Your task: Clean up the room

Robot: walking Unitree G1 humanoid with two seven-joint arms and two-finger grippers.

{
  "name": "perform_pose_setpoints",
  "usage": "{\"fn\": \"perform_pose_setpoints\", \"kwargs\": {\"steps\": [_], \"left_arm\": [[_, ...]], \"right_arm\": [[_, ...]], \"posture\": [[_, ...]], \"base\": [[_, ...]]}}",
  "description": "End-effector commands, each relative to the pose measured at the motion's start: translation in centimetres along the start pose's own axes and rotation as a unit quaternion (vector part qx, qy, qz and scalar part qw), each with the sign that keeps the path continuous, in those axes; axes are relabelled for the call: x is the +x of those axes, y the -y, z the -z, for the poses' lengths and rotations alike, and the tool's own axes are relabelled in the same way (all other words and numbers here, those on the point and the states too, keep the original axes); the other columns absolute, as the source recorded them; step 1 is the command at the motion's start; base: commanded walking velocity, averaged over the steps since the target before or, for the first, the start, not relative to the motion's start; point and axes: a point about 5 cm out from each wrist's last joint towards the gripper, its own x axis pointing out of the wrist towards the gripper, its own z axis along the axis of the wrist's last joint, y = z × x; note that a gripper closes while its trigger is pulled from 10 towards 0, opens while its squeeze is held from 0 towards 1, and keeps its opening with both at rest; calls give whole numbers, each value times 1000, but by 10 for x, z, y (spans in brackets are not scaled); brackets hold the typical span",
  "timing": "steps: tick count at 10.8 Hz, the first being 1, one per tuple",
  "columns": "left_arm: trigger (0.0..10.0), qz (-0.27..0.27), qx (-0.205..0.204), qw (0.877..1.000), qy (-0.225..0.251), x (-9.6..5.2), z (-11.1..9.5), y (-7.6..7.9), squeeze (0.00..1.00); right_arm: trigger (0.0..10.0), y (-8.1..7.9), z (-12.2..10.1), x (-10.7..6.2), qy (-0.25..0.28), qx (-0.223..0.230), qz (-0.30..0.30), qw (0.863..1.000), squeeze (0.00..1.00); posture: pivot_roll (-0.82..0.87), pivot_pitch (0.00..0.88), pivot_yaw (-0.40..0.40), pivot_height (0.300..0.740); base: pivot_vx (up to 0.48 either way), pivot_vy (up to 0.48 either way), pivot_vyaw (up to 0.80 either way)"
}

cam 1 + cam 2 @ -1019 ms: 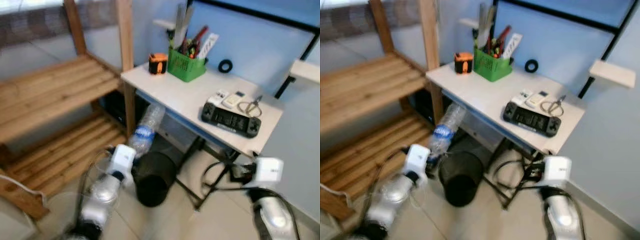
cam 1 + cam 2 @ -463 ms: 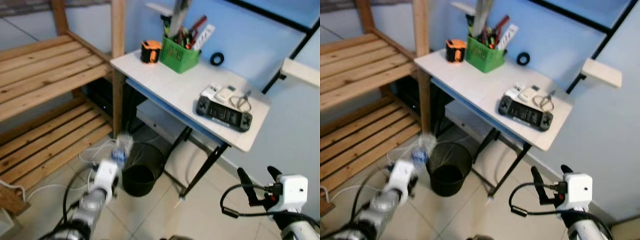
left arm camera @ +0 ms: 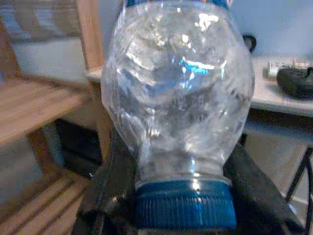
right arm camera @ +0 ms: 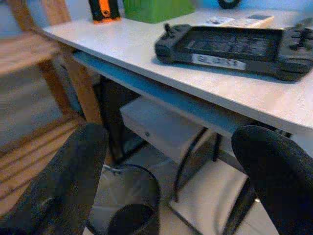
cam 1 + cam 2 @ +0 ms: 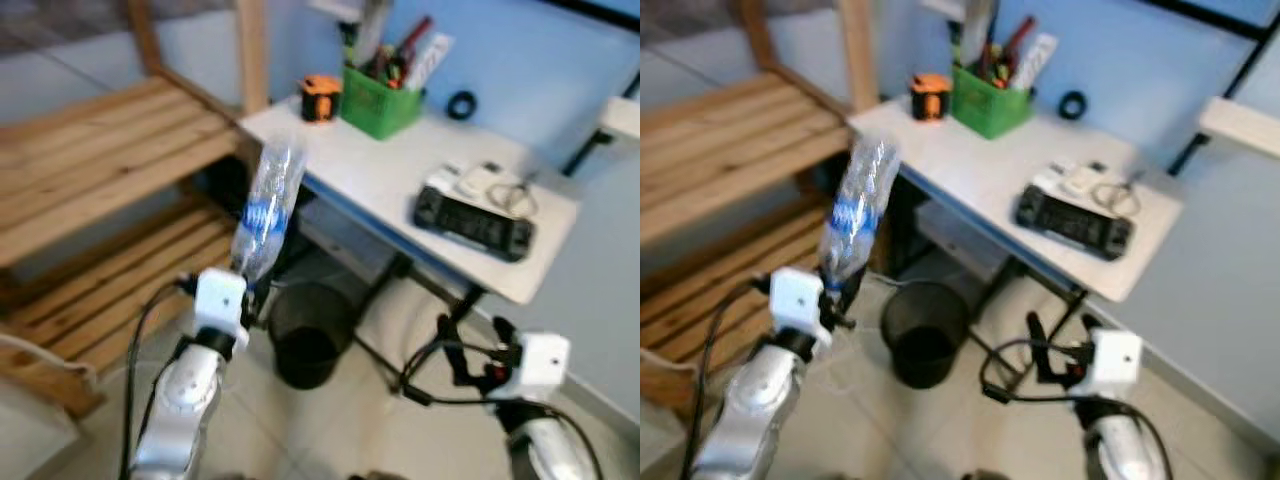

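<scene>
My left gripper [image 5: 243, 290] is shut on the cap end of a clear plastic bottle [image 5: 265, 208] with a blue label. The bottle points up and away, its blue cap [image 3: 183, 208] clamped between the black fingers [image 3: 115, 181]. It hangs just left of and above a black mesh waste bin [image 5: 310, 335] that stands on the tiled floor under the white table [image 5: 380, 180]. My right gripper [image 5: 478, 343] is open and holds nothing, low beside the table's black legs. In the right wrist view the bin [image 4: 132, 218] lies ahead and below.
On the table lie a black handheld console [image 5: 475, 220], white remotes [image 5: 462, 182], scissors, a green tool basket [image 5: 380, 105], an orange tape measure [image 5: 321, 100] and a black tape roll [image 5: 461, 104]. A wooden slatted rack [image 5: 100, 190] stands at the left. Cables run behind the bin.
The camera shifted. My left arm has lifted the bottle from low beside the bin up to table height. The right gripper stays open and sits closer to the table legs.
</scene>
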Motion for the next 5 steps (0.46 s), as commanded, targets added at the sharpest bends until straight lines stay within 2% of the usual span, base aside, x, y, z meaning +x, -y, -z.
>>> {"fn": "perform_pose_setpoints", "kwargs": {"steps": [1, 2, 4, 5], "left_arm": [[10000, 18, 8, 1000, 14, 6, -21, 6, 0], [10000, 28, 4, 1000, 12, 10, -33, 8, 0], [10000, 12, -24, 1000, -15, 9, -25, 2, 0], [10000, 1, -33, 999, -31, 13, -20, -1, 0]], "right_arm": [[10000, -3, -11, 1, 20, -12, 3, 1000, 0], [10000, -7, -17, 1, 31, -18, 1, 999, 0], [10000, -1, -20, 8, 46, -29, 11, 998, 0], [10000, 8, -26, 16, 62, -35, 30, 997, 0]], "posture": [[-6, 13, -21, 740], [5, 0, -26, 740], [-7, 0, -21, 740], [-17, 0, -19, 740]], "base": [[0, 0, 0], [0, 0, 0], [0, 0, 0], [0, 0, 0]]}}
